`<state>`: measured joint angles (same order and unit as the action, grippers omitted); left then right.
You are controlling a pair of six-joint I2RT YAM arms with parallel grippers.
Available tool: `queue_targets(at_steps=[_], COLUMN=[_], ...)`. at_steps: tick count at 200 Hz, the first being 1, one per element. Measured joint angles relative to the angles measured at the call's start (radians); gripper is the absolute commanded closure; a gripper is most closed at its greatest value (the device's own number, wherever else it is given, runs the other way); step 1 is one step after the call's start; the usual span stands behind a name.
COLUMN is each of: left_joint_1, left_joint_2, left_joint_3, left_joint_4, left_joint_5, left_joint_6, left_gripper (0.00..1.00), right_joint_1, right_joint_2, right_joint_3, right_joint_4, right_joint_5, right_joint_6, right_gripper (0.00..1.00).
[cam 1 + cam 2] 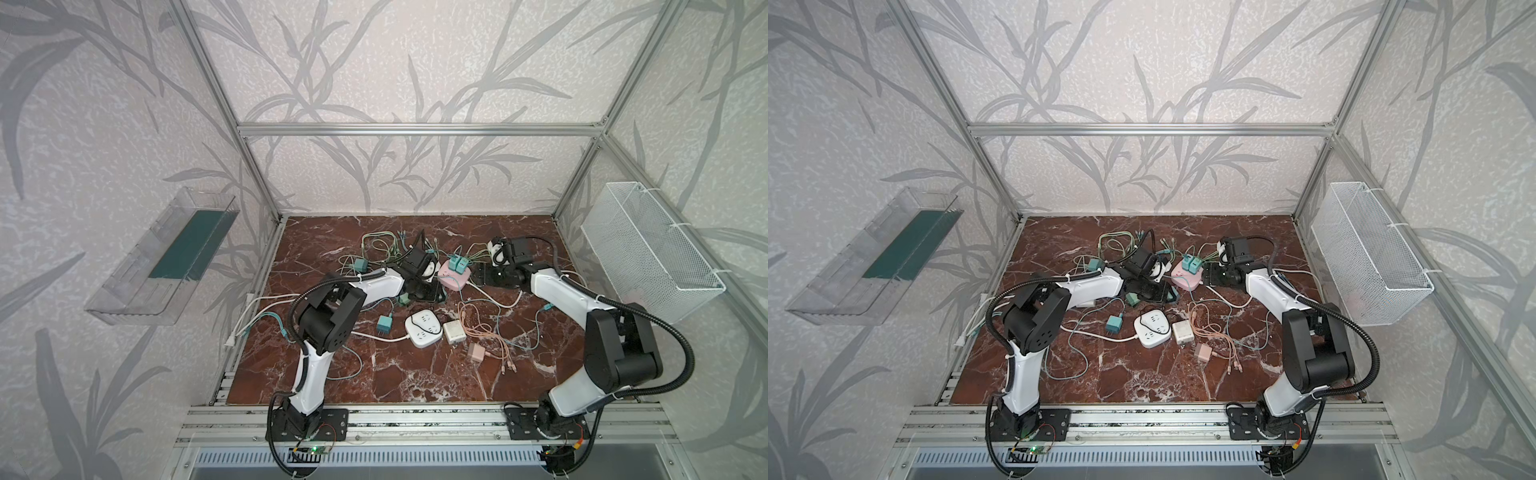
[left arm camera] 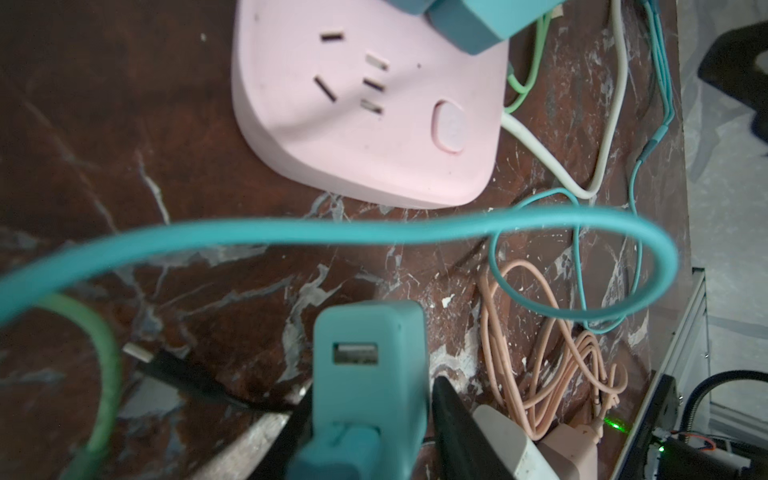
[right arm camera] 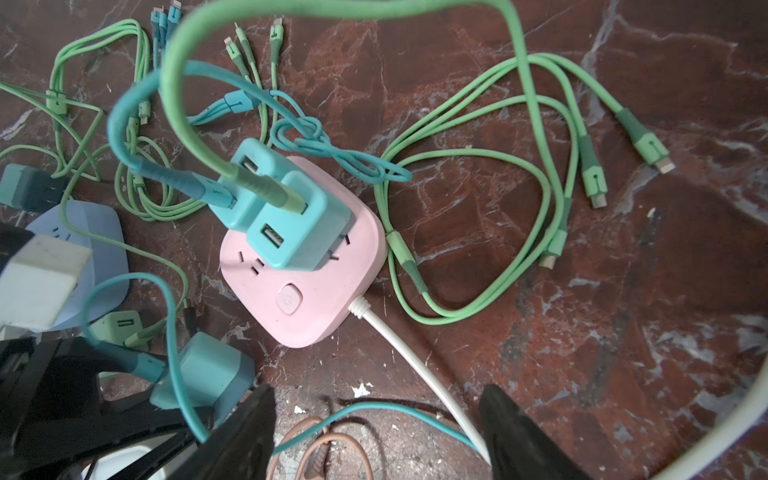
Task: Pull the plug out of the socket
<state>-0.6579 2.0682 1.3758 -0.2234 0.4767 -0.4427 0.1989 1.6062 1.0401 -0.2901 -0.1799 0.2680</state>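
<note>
Now, the plugs: two teal plugs stand side by side, touching, seated in the top face of the pink socket, which lies flat on the table between the two arms
Long axis: each plug rises straight up off the socket face, with a green cable and a blue cable arching out of their tops; the pull looks to run along that upright line, away from the face
Right gripper: fingers spread wide and holding nothing, with only table, the socket's white cord, a teal cable and loops of tan cable between them; it sits just beside the socket on the cord and switch side, and the plugs lie straight ahead of it
Left gripper: just beside the socket on the opposite side, with a third plug, free of the socket, between its fingers; a thin dark gap shows along one finger, so whether it is pinched or let go cannot be told
Nearer arm: both are close, but the right one is empty and faces the plugs, so it looks better placed
Risk: the socket is unheld and probably light, so it may lift with the plug
</note>
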Motion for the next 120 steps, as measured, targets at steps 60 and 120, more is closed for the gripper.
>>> queue_targets(at_steps=[60, 120], left_joint_1=[0.01, 0.014], left_joint_2=[0.0, -0.029], left_joint_3=[-0.008, -0.006], left_joint_4=[-0.008, -0.054], left_joint_5=[-0.023, -0.089], left_joint_6=[0.006, 0.047], left_gripper=[0.49, 0.48], right_joint_1=[0.011, 0.018], right_joint_2=[0.01, 0.01], right_joint_3=[0.008, 0.008], right_joint_4=[-0.007, -0.005], right_joint_5=[0.008, 0.014], right_joint_6=[-0.04, -0.18], right_gripper=[0.23, 0.21])
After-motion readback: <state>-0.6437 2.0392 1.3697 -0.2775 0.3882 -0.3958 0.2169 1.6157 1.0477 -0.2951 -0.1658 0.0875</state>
